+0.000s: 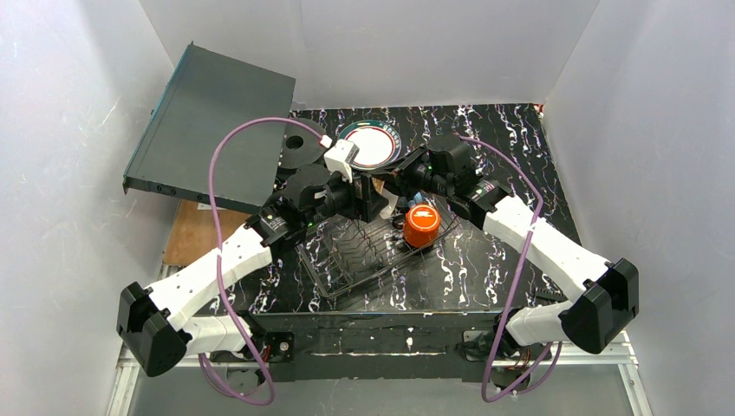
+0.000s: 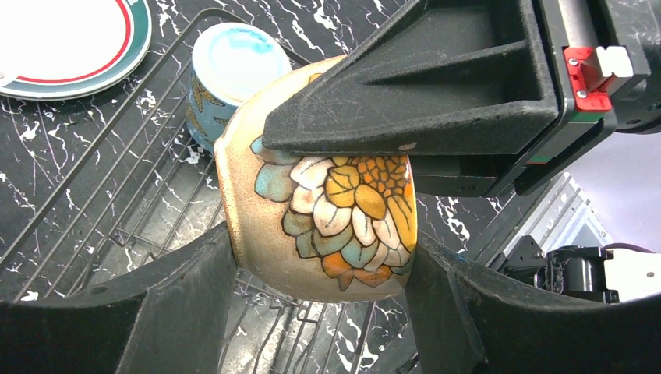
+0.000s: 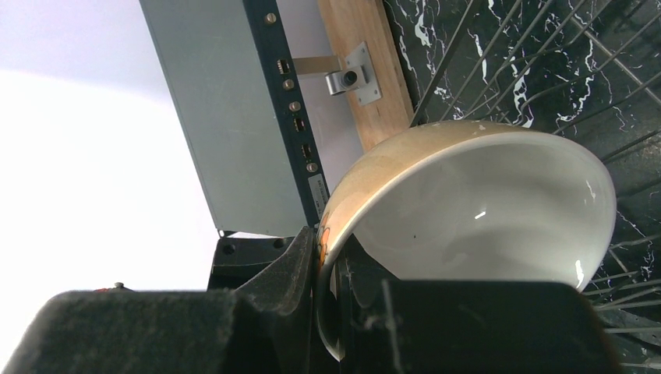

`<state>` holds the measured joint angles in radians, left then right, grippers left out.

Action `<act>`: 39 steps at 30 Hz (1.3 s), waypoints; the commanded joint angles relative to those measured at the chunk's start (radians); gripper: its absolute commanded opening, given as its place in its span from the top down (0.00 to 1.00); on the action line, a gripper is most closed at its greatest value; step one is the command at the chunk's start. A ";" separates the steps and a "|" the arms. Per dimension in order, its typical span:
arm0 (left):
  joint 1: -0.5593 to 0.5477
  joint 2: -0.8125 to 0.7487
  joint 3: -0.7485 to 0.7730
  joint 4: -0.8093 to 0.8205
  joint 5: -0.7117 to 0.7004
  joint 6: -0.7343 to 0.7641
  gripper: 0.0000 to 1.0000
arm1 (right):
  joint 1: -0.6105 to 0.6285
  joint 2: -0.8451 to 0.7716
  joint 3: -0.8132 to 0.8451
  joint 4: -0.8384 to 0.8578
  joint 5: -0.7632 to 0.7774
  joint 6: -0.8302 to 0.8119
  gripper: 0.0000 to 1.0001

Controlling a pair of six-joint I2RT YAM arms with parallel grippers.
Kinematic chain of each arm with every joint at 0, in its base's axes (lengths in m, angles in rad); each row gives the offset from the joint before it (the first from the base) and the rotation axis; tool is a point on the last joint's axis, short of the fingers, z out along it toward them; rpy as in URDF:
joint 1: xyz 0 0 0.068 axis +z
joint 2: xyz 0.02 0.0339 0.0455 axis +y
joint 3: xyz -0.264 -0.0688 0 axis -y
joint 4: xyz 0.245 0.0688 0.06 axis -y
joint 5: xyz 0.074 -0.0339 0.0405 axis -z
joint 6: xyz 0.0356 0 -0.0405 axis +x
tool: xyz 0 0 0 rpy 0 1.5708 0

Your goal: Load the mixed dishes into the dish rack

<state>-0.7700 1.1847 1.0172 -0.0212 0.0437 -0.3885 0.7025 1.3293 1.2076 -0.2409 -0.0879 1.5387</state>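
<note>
rack (image 1: pixel 364 260) sits mid-table. cup (image 1: pixel 422 227) in its right part, mug (image 2: pixel 230 66) in a far corner, bowl (image 2: pixel 327 210) above rack nr the mug. plate (image 1: pixel 373 146) on table behind rack; disc (image 1: pixel 299 152) left of plate, box (image 1: pixel 212 126) far left.

Cream bowl (image 2: pixel 327 210): glazed ceramic, glossy, with a painted flower outside. Inside is smooth and white with bright highlights.
Blue mug (image 2: pixel 226 70), green-and-red rimmed plate (image 2: pixel 62 39): glazed, shiny.
Orange cup (image 1: pixel 422 227): glossy.
Dish rack (image 2: pixel 132 202): thin dark metal wire.
Left gripper fingers (image 2: pixel 156 312): matt black plastic.
Right gripper finger (image 2: pixel 421 86): same, finely scratched.
Table top (image 1: pixel 485 269): black, white-veined, slight sheen.
Flat box (image 3: pixel 226 109): matt grey metal.
Board (image 3: pixel 366 70): bare wood.
</note>
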 commanded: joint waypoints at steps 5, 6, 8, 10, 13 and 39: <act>0.008 0.001 0.040 -0.070 -0.099 0.022 1.00 | 0.005 -0.027 0.062 0.074 -0.023 0.007 0.82; 0.009 0.000 0.038 -0.069 -0.098 0.019 1.00 | 0.005 -0.024 0.067 0.057 -0.023 0.002 0.78; 0.009 -0.005 0.040 -0.068 -0.095 0.014 1.00 | 0.005 -0.021 0.074 0.032 -0.023 -0.017 0.70; 0.008 -0.010 0.042 -0.070 -0.101 0.013 1.00 | 0.005 -0.022 0.075 0.019 -0.022 -0.035 0.62; 0.008 -0.015 0.040 -0.084 -0.120 0.010 1.00 | 0.004 -0.025 0.065 0.020 -0.019 -0.056 0.54; 0.008 0.312 0.264 -0.196 -0.183 0.437 1.00 | -0.332 -0.458 -0.076 -0.393 0.186 -0.852 0.17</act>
<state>-0.7666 1.4773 1.1969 -0.2264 -0.1085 -0.0784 0.3939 0.9051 1.1664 -0.6083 0.0257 0.8104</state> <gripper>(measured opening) 0.659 0.818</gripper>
